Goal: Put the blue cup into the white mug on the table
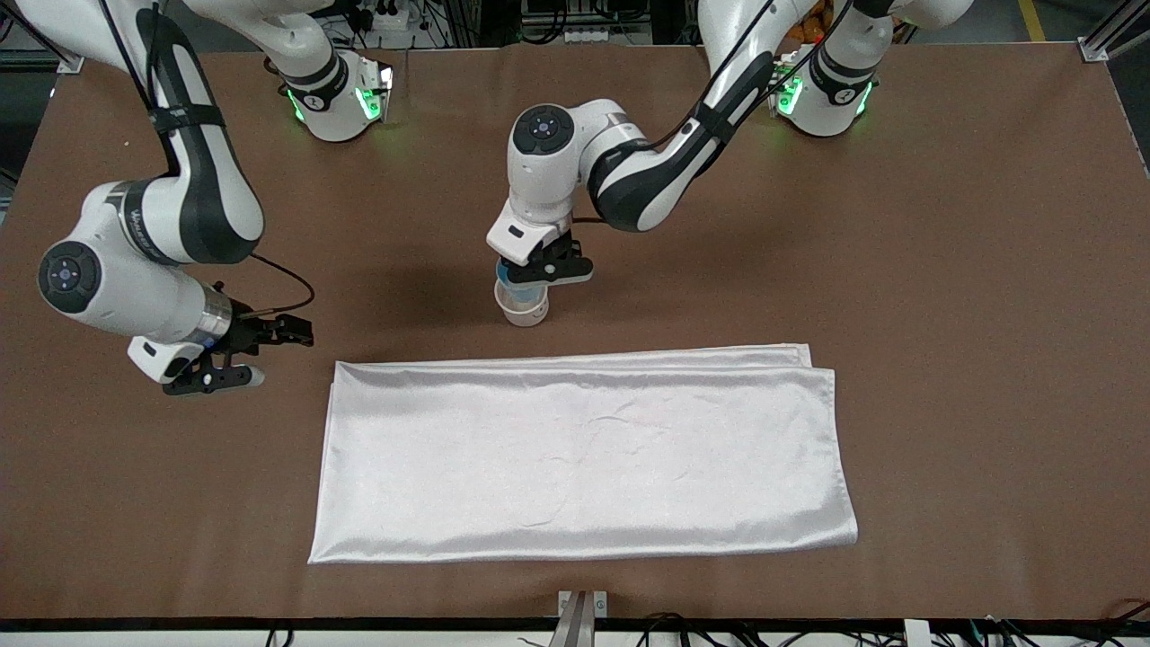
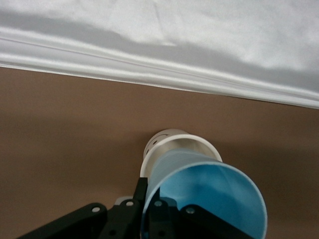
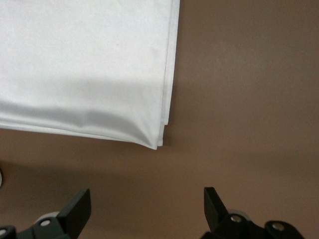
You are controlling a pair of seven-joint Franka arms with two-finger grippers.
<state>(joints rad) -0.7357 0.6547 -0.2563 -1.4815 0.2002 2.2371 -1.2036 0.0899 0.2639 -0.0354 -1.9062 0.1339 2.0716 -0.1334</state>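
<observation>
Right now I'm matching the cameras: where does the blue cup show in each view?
Front view: blue cup in the left gripper, over the white mug.
Left wrist view: it fills the foreground.
Right wrist view: not in it.
Shared landmark: the white cloth.

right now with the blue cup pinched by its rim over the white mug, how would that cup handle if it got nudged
The blue cup looks thin-walled and handleless, so probably light and easy to knock askew. The left gripper is shut on its rim at one side only, so a nudge might swing it. Its smooth wall could slip. It hangs over the white mug, so a drop might land inside.
</observation>
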